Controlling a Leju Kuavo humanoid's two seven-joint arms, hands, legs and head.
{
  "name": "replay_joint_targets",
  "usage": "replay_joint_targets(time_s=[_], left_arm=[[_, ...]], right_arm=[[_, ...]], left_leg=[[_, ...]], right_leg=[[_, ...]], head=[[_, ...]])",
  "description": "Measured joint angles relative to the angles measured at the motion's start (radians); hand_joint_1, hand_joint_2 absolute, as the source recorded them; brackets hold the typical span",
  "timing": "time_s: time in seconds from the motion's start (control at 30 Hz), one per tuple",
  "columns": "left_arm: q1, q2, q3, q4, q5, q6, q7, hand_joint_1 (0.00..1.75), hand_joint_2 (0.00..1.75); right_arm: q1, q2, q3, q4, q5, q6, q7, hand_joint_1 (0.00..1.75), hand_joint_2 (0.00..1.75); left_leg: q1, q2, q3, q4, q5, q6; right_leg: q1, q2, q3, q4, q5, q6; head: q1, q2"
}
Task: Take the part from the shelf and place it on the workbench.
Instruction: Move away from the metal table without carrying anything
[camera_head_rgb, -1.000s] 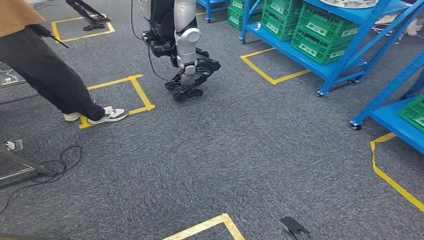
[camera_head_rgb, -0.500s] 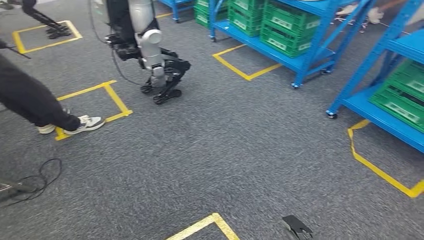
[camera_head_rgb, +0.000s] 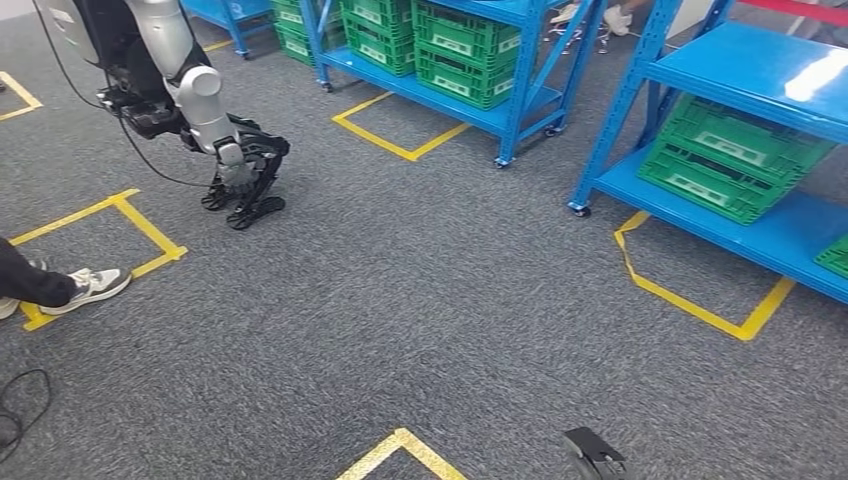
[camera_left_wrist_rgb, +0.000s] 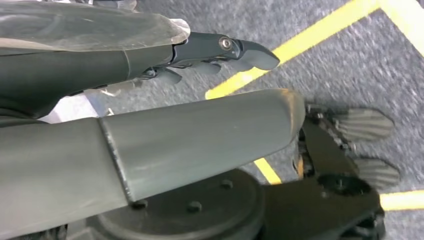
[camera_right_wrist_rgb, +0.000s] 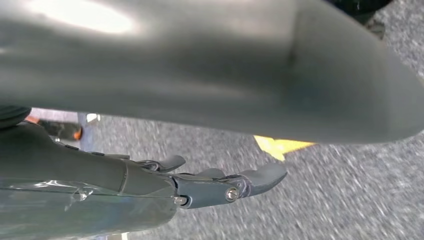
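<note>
Looking down on grey carpet marked with yellow tape squares. At 2 o'clock, close by, a blue shelf holding a green crate on its lower board; at 12 o'clock, further off, a second blue shelf stacked with more green crates. Cannot pick out the part itself, nor tell which crate holds it. At 10 o'clock another robot standing on the carpet, and at 9 o'clock a person's shoe on a tape line. Left hand hanging over carpet and tape, fingers stretched out straight, apart from the thumb, holding nothing. Right hand likewise slack over the carpet, fingers extended, nothing in them. Both well apart from the shelves. Compared with half a second ago, whole head view swung round: shelves now nearer and more central, the other robot slid toward 10 o'clock, the person all but gone at the edge.
</note>
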Motion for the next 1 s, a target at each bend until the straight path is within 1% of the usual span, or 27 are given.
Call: replay_joint_targets(time_s=[0.03,0.07,0.1,0.13,0.17,0.2,0.23,0.3,0.33,0.37,0.4,0.43,0.47,0.5,0.53,0.57,0.6,0.63,0.67,0.7,0.73,0.8,0.83,0.87,0.93,0.97,1.0], left_arm=[[0.0,-0.001,0.0,0.0,-0.001,0.0,0.0,0.0,0.0],[0.001,-0.001,0.0,0.0,-0.002,0.0,0.0,0.0,0.0],[0.003,-0.001,0.0,0.0,-0.003,0.0,0.0,0.0,0.0],[0.004,-0.001,0.0,0.0,-0.003,0.0,0.0,0.0,0.0],[0.005,-0.001,0.0,0.0,-0.003,0.0,0.0,0.0,0.0],[0.005,-0.003,0.0,0.0,-0.003,0.0,0.0,0.0,0.0],[0.005,-0.004,0.0,0.0,-0.003,0.0,0.0,0.0,0.0],[0.005,-0.007,0.0,0.0,-0.003,-0.001,0.0,0.0,0.0],[0.005,-0.007,0.0,0.001,-0.003,-0.001,0.0,0.0,0.0],[0.004,-0.008,0.0,0.001,-0.003,-0.001,0.0,0.0,0.0],[0.003,-0.008,0.0,0.001,-0.003,-0.001,0.0,0.0,0.0],[0.002,-0.008,0.0,0.001,-0.003,-0.001,0.0,0.0,0.0],[0.001,-0.009,0.0,0.001,-0.003,-0.001,0.0,0.0,0.0],[0.0,-0.009,0.0,0.001,-0.003,-0.001,0.0,0.0,0.0],[-0.001,-0.01,0.0,0.001,-0.003,-0.001,0.0,0.0,0.0],[0.0,-0.011,0.0,0.001,-0.003,-0.001,-0.001,0.0,0.0],[0.001,-0.012,0.0,0.001,-0.002,-0.001,-0.001,0.0,0.0],[0.002,-0.013,0.0,0.001,-0.002,-0.002,-0.001,0.0,0.0],[0.004,-0.014,0.0,0.001,-0.001,-0.002,-0.001,0.0,0.0],[0.005,-0.015,0.0,0.001,0.0,-0.002,-0.001,0.0,0.0],[0.006,-0.015,-0.001,0.001,0.001,-0.002,-0.001,0.0,0.0],[0.005,-0.014,-0.001,0.001,0.002,-0.002,-0.001,0.0,0.0],[0.005,-0.013,0.0,0.001,0.002,-0.002,-0.001,0.0,0.0],[0.004,-0.012,0.0,0.001,0.002,-0.002,-0.001,0.0,0.0],[0.001,-0.012,0.0,0.001,0.003,-0.002,-0.001,0.0,0.0],[-0.001,-0.013,0.0,0.001,0.004,-0.002,-0.001,0.0,0.0],[-0.001,-0.013,0.0,0.001,0.004,-0.002,-0.001,0.0,0.0]], right_arm=[[0.001,0.0,0.0,0.0,-0.002,-0.002,-0.001,0.0,0.0],[0.002,-0.001,0.0,0.0,-0.003,-0.003,-0.003,0.0,0.0],[0.002,-0.001,0.0,0.0,-0.004,-0.003,-0.004,0.0,0.0],[0.001,-0.001,0.0,0.0,-0.005,-0.003,-0.004,0.0,0.0],[0.001,-0.001,0.0,0.0,-0.006,-0.004,-0.004,0.0,0.0],[0.002,-0.001,0.0,0.0,-0.007,-0.004,-0.004,0.0,0.0],[0.004,-0.002,0.0,0.0,-0.008,-0.004,-0.003,0.0,0.0],[0.007,-0.003,0.0,0.0,-0.011,-0.005,-0.002,0.0,0.0],[0.007,-0.003,0.0,0.0,-0.012,-0.005,-0.002,0.0,0.0],[0.006,-0.004,0.0,0.001,-0.013,-0.005,-0.002,0.0,0.0],[0.007,-0.003,0.0,0.001,-0.014,-0.005,-0.002,0.0,0.0],[0.008,-0.003,0.0,0.001,-0.014,-0.005,-0.002,0.0,0.0],[0.01,-0.003,0.0,0.002,-0.015,-0.005,-0.001,0.0,0.0],[0.012,-0.003,0.0,0.002,-0.015,-0.005,-0.001,0.0,0.0],[0.011,-0.003,0.0,0.002,-0.015,-0.005,-0.001,0.0,0.0],[0.01,-0.004,0.0,0.002,-0.015,-0.005,0.0,0.0,0.0],[0.008,-0.004,0.0,0.002,-0.015,-0.005,0.0,0.0,0.0],[0.006,-0.004,0.0,0.002,-0.015,-0.006,-0.001,0.0,0.0],[0.006,-0.004,0.0,0.002,-0.016,-0.006,0.0,0.0,0.0],[0.006,-0.004,0.0,0.002,-0.017,-0.007,0.0,0.0,0.0],[0.006,-0.004,0.0,0.003,-0.018,-0.008,0.0,0.0,0.0],[0.004,-0.004,0.0,0.003,-0.019,-0.009,-0.001,0.0,0.0],[0.002,-0.004,0.0,0.003,-0.019,-0.009,-0.001,0.0,0.0],[0.001,-0.004,0.0,0.003,-0.019,-0.009,-0.001,0.0,0.0],[0.001,-0.004,0.0,0.003,-0.018,-0.009,0.001,0.0,0.0],[0.001,-0.004,0.0,0.003,-0.017,-0.009,0.003,0.0,0.0],[0.002,-0.004,0.0,0.004,-0.016,-0.008,0.005,0.0,0.0]], left_leg=[[0.003,0.012,0.004,-0.008,0.004,0.004],[0.005,0.024,0.006,-0.013,0.006,0.007],[0.004,0.036,0.007,-0.015,0.006,0.009],[0.003,0.048,0.007,-0.014,0.005,0.01],[0.003,0.06,0.008,-0.014,0.004,0.009],[0.004,0.071,0.009,-0.014,0.002,0.008],[0.005,0.081,0.011,-0.013,0.0,0.004],[0.006,0.099,0.018,-0.007,-0.008,-0.007],[0.005,0.107,0.02,-0.003,-0.012,-0.014],[0.002,0.116,0.021,0.001,-0.015,-0.019],[0.001,0.124,0.021,0.003,-0.017,-0.024],[0.001,0.133,0.021,0.004,-0.017,-0.028],[0.004,0.132,0.021,0.008,-0.022,-0.033],[0.007,0.118,0.014,0.025,-0.035,-0.038],[0.01,0.096,-0.003,0.063,-0.061,-0.042],[0.012,0.071,-0.032,0.124,-0.094,-0.045],[0.012,0.052,-0.07,0.198,-0.129,-0.046],[0.012,0.043,-0.107,0.268,-0.155,-0.045],[0.012,0.039,-0.131,0.309,-0.16,-0.044],[0.012,0.036,-0.136,0.31,-0.145,-0.041],[0.012,0.031,-0.12,0.268,-0.111,-0.037],[0.01,-0.002,-0.055,0.12,-0.036,-0.026],[0.01,-0.016,-0.029,0.062,-0.015,-0.022],[0.008,-0.026,-0.013,0.027,-0.007,-0.02],[0.006,-0.014,-0.007,0.011,-0.005,-0.015],[0.006,-0.004,-0.003,0.005,-0.002,-0.01],[0.008,0.008,0.0,-0.002,0.001,-0.005]], right_leg=[[0.001,-0.021,-0.014,0.029,-0.021,0.004],[0.001,-0.047,-0.036,0.081,-0.053,0.008],[-0.001,-0.067,-0.065,0.147,-0.091,0.013],[-0.004,-0.075,-0.093,0.212,-0.121,0.019],[-0.007,-0.079,-0.11,0.256,-0.136,0.024],[-0.011,-0.082,-0.108,0.263,-0.131,0.029],[-0.014,-0.088,-0.085,0.227,-0.107,0.034],[-0.016,-0.124,-0.006,0.084,-0.045,0.039],[-0.015,-0.138,0.024,0.027,-0.027,0.035],[-0.013,-0.148,0.04,-0.004,-0.02,0.028],[-0.008,-0.147,0.042,-0.011,-0.023,0.02],[-0.007,-0.134,0.042,-0.012,-0.02,0.009],[-0.006,-0.124,0.041,-0.013,-0.017,0.002],[-0.006,-0.115,0.039,-0.015,-0.014,-0.004],[-0.007,-0.105,0.038,-0.018,-0.011,-0.011],[-0.007,-0.096,0.036,-0.019,-0.008,-0.016],[-0.006,-0.087,0.032,-0.019,-0.006,-0.019],[-0.004,-0.076,0.03,-0.019,-0.005,-0.021],[-0.002,-0.064,0.029,-0.019,-0.004,-0.022],[-0.001,-0.051,0.029,-0.019,-0.004,-0.023],[0.0,-0.038,0.031,-0.019,-0.003,-0.023],[0.002,-0.014,0.032,-0.017,-0.003,-0.021],[0.002,-0.003,0.031,-0.017,-0.002,-0.018],[0.001,0.006,0.028,-0.016,-0.001,-0.014],[-0.002,0.023,0.021,-0.019,0.002,-0.002],[-0.002,0.015,0.017,-0.014,-0.002,0.002],[-0.002,-0.006,0.006,0.005,-0.015,0.006]], head=[[0.005,0.0],[0.01,0.0],[0.016,0.0],[0.02,0.0],[0.022,0.0],[0.024,0.0],[0.027,0.0],[0.036,0.0],[0.04,0.0],[0.041,0.0],[0.038,0.0],[0.034,0.0],[0.03,0.0],[0.027,0.0],[0.022,0.0],[0.017,0.0],[0.01,0.0],[0.006,0.0],[0.004,0.0],[0.002,0.0],[0.002,0.0],[-0.001,0.0],[-0.002,0.0],[-0.002,0.0],[-0.001,0.0],[0.0,0.0],[0.004,0.0]])
